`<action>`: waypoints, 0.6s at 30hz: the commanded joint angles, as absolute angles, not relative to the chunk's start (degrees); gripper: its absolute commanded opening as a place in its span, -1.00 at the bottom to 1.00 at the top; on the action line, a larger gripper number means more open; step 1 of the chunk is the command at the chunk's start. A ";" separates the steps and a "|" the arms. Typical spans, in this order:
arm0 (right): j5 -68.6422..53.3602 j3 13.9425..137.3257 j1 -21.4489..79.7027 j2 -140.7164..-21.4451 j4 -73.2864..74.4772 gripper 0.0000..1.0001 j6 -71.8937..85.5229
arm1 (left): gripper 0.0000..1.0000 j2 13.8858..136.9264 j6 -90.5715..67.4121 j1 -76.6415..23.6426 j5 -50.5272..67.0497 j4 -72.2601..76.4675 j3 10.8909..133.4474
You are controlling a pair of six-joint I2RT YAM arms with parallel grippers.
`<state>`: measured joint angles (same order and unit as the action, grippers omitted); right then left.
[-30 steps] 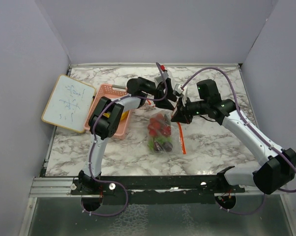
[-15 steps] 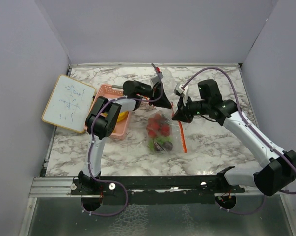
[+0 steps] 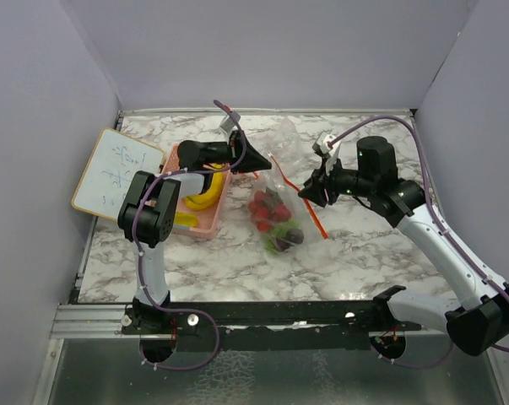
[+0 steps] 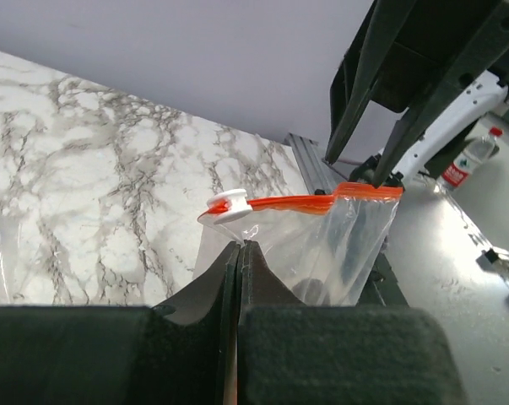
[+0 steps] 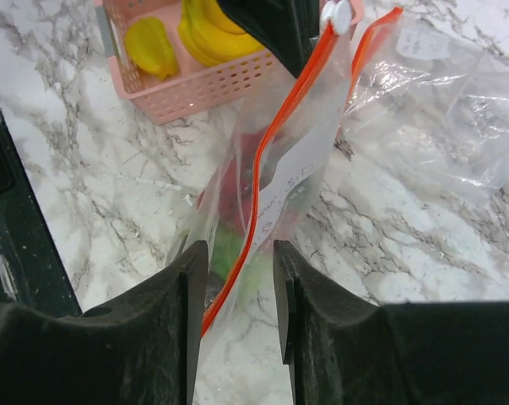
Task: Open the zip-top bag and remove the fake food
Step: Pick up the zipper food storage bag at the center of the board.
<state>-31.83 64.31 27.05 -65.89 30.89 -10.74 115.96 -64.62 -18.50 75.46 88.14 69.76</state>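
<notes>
The clear zip-top bag (image 3: 275,202) with an orange zip strip (image 5: 275,139) sags onto the marble table between both arms. Red, green and dark fake food (image 3: 273,221) lies in its lower part, seen through the plastic (image 5: 235,190). My left gripper (image 3: 254,162) is shut on the bag's film (image 4: 322,245) just under the white slider (image 4: 229,202). My right gripper (image 3: 309,192) is open, and the zip strip runs loosely between its fingers (image 5: 186,312) without being pinched.
A pink slotted basket (image 3: 186,221) holding yellow pieces (image 5: 148,46) stands left of the bag. A small whiteboard (image 3: 115,175) lies at the far left. Another crumpled clear bag (image 3: 289,139) lies behind, toward the back wall.
The left gripper shut on the bag's top near the slider and swung left, drawing that end along. The right gripper opened off the zip strip and shifted slightly right.
</notes>
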 commanded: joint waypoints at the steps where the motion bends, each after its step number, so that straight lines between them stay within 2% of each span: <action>1: -28.36 64.83 27.40 -64.86 25.61 -0.22 -6.90 | -1.00 111.04 -64.15 -17.91 66.51 101.52 65.05; 7: -28.87 67.06 27.72 -66.83 19.85 -0.08 -1.95 | -1.00 106.28 -61.45 -18.03 60.80 99.04 57.95; 12: -19.88 69.93 34.47 -71.38 18.16 0.05 -2.81 | -1.00 102.39 -56.88 -18.02 59.38 91.92 55.54; 18: -8.00 72.70 42.14 -75.40 14.02 0.06 -2.74 | -1.00 94.04 -46.35 -18.15 54.82 79.26 48.95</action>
